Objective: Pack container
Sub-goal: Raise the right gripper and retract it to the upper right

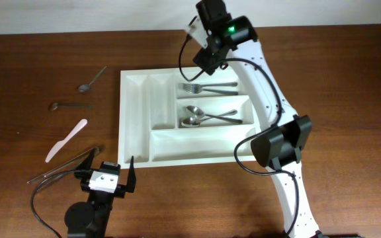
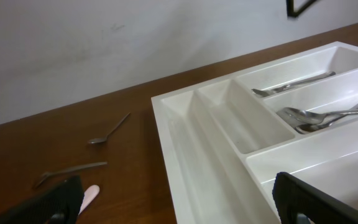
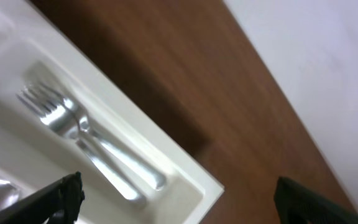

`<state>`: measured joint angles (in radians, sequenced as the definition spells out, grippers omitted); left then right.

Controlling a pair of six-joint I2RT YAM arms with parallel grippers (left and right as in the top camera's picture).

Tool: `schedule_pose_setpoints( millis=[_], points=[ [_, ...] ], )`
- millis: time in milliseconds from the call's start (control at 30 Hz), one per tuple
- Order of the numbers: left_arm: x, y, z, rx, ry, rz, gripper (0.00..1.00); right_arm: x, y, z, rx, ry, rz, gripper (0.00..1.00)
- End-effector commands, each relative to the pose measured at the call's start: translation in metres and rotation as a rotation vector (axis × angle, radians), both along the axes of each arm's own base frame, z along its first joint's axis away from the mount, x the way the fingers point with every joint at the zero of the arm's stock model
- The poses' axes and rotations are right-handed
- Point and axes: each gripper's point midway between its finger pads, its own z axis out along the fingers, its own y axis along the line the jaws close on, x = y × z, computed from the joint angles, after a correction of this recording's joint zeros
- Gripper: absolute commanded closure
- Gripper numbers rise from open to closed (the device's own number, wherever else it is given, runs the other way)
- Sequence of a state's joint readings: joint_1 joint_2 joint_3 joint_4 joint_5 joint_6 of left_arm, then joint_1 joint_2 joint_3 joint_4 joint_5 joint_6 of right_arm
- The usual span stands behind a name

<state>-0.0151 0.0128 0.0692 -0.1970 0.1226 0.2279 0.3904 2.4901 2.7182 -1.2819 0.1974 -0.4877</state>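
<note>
The container (image 1: 137,119) is a large white compartment tray in the middle of the table. Two forks (image 1: 207,87) lie in its far right compartment and spoons (image 1: 207,118) in the one below. My left gripper (image 1: 108,173) sits open and empty at the tray's near left corner; the left wrist view shows its jaws (image 2: 179,205) wide apart over the tray's left rim (image 2: 166,118). My right gripper (image 1: 207,59) hovers open above the far edge. In the right wrist view (image 3: 185,205) it holds nothing, with the forks (image 3: 86,140) and the tray's corner (image 3: 191,168) below.
Loose cutlery lies on the wood left of the tray: a small spoon (image 1: 92,79), another spoon (image 1: 68,105), a pale plastic knife (image 1: 66,140) and long metal pieces (image 1: 65,166) close to my left gripper. The right arm's base (image 1: 280,142) stands off the tray's right side.
</note>
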Motion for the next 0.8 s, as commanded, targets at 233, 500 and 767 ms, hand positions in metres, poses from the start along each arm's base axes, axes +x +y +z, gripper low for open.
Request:
schedule_pose_setpoints(
  millis=[233, 500, 767],
  points=[
    [0.000, -0.001, -0.002, 0.001, -0.001, -0.004, 0.01, -0.028, -0.090, 0.074, 0.172, -0.008, -0.379, 0.01],
    [0.000, -0.001, -0.002, 0.001, -0.001, -0.005, 0.01, -0.042, -0.166, 0.057, 0.253, 0.126, -0.565, 0.01],
    [0.000, -0.001, -0.002, 0.001, -0.001, -0.004, 0.01, -0.041, -0.200, 0.057, 0.349, 0.149, -0.613, 0.01]
  ],
)
